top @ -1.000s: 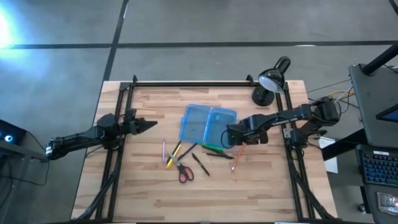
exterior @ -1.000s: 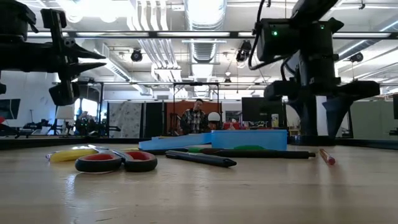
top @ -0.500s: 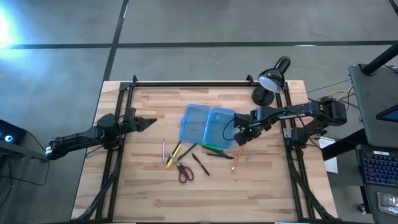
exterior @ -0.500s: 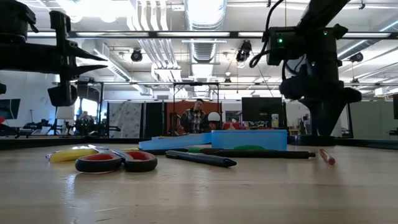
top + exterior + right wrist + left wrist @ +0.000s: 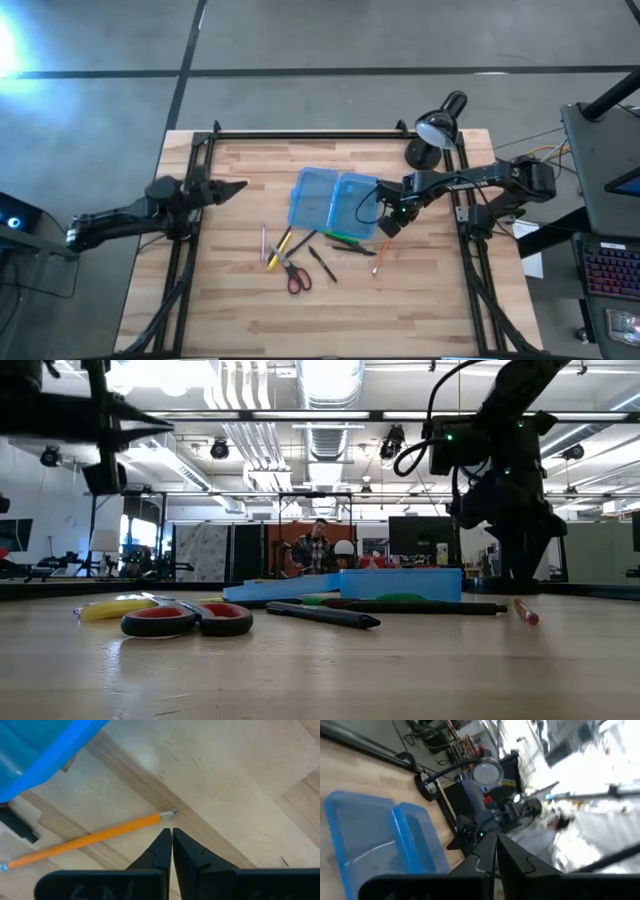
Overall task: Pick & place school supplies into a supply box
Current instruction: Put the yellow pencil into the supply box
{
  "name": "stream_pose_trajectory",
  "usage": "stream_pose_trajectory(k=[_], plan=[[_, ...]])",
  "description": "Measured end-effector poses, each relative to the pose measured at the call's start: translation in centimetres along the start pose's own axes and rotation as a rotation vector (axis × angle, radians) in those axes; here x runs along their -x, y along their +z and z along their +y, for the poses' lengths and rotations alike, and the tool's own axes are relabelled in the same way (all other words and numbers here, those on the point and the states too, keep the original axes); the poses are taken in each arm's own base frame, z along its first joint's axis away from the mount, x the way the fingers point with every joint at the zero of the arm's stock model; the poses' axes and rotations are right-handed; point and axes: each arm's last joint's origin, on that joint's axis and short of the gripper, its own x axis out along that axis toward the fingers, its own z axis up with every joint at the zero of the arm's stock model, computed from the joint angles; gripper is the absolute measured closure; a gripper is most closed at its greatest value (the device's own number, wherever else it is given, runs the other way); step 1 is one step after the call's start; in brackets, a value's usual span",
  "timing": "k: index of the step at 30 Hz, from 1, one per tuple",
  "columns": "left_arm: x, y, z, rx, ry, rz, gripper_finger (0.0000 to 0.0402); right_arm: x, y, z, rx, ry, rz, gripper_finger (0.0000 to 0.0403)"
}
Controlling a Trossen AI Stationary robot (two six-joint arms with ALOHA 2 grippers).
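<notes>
Supply box: the translucent blue supply box (image 5: 334, 201) lies open at the centre of the high view, its two halves side by side on the wooden table (image 5: 240, 310).
Writing: no brand, label or lettering is legible on the box or the supplies.
Orange pencil: the orange pencil (image 5: 381, 255) lies just below and right of the box in the high view; in the right wrist view it (image 5: 90, 839) sits just ahead of the fingertips, not touching them.
Right gripper: the right gripper (image 5: 389, 226) points down at the box's right edge, right of centre, just above the pencil; its fingers are pressed together and hold nothing.
Other supplies: the red-handled scissors (image 5: 292, 275), yellow pen (image 5: 277, 246), pink pen (image 5: 263, 242), black pen (image 5: 322, 264) and green pen (image 5: 340, 238) lie scattered below the box.
Left gripper: the left gripper (image 5: 236, 187) hangs at the left of the high view, well apart from the box, fingers closed to a point, empty.
Desk lamp: a black desk lamp (image 5: 436, 130) stands at the table's upper right corner.
Room: a person (image 5: 317, 550) shows far behind the table in the low view.
</notes>
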Motion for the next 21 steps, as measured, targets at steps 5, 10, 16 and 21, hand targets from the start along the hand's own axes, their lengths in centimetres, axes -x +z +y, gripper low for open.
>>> stream_pose_trajectory(k=[5, 10, 16, 21], plan=[[-1.1, 0.6, -1.4, -0.030, 0.040, 0.048, 0.0401, 0.0, 0.2, 0.1, 0.025, 0.019, -0.020, 0.0394], [-2.8, 0.4, -1.8, -0.001, 0.081, 0.123, 0.0401, -0.7, 0.1, 0.1, 0.034, 0.057, -0.036, 0.0394], [-4.8, 0.2, -3.4, -0.088, -0.002, 0.180, 0.0401, -1.5, -0.4, -0.6, 0.022, 0.020, -0.023, 0.0394], [-6.3, 0.1, -4.5, -0.120, -0.017, 0.224, 0.0401, -2.0, -0.6, -0.9, 0.022, 0.018, -0.026, 0.0394]])
